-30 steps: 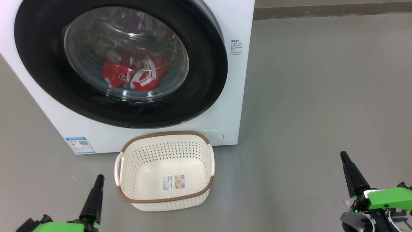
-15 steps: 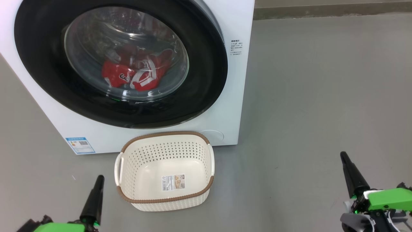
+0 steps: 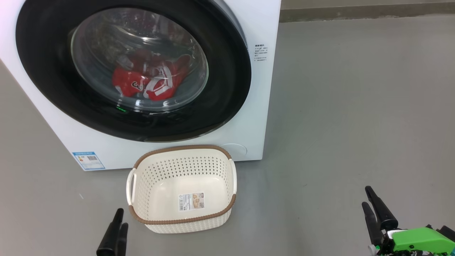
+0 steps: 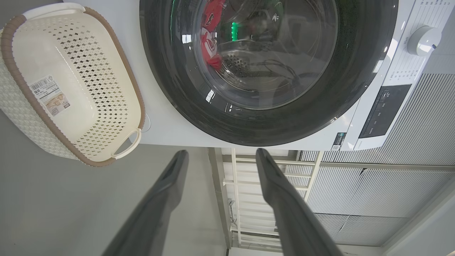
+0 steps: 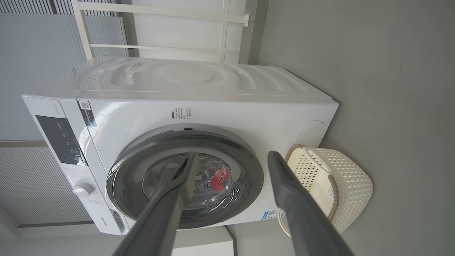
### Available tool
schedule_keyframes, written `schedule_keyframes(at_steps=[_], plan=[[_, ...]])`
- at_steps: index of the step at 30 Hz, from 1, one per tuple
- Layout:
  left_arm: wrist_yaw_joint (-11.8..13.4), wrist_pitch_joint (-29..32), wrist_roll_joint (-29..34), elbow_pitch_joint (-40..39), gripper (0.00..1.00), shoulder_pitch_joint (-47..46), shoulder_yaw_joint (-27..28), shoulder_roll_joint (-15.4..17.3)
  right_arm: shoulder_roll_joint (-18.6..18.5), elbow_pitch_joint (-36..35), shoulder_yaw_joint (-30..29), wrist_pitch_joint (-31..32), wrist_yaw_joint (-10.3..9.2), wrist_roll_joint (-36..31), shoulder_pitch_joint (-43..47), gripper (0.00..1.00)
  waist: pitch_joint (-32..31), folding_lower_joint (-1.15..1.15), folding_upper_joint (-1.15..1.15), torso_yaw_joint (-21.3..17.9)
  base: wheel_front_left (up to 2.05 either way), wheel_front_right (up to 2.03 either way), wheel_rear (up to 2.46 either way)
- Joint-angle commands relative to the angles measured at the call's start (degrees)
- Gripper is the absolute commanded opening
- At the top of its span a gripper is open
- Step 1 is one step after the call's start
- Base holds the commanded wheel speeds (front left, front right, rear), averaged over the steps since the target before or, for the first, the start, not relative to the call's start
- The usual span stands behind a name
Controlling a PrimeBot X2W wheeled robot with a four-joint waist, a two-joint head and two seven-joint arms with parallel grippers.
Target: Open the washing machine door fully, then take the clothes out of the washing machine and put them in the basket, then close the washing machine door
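The washer stands on the grey floor with its door slightly ajar, standing off the front panel. The clothes lie inside the drum, low behind the door glass (red fabric with white trim, one dark numeral visible). The basket sits upright on the floor directly in front of the washer, below the door. Its far rim is just beside the front panel, and contact between them cannot be confirmed. A paper label is on the basket bottom. The left gripper is at the lower left of the head view, near the basket's near left corner and not touching it. In the left wrist view its fingers stand apart, clear of all objects. The right gripper is at the lower right of the head view, well apart from both basket and washer. In the right wrist view its fingers are likewise apart and clamp no object.
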Motion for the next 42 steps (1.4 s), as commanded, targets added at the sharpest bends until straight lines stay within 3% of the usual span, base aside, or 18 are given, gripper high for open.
schedule_keyframes(at_steps=[1,18,42], plan=[[-0.07,-0.83,-0.08,-1.78,1.0,-2.73,-0.51,0.52,-0.77,-1.13,1.28,-1.0,0.1,-0.27,-3.41,1.0,0.1,-0.03,0.0,-0.01,0.0,0.0,0.0],[-0.13,-4.48,6.18,-3.27,1.0,-4.74,-2.96,1.58,-1.34,-0.13,5.57,-4.52,0.22,-4.94,-6.6,1.0,0.12,-0.04,0.0,-0.02,0.0,0.0,0.0],[1.41,-9.09,27.61,-4.12,1.0,-7.22,-5.61,2.07,-1.97,1.51,9.02,-9.2,0.4,-19.46,-10.32,1.0,-0.06,-0.04,0.0,0.03,0.0,0.0,0.0]])
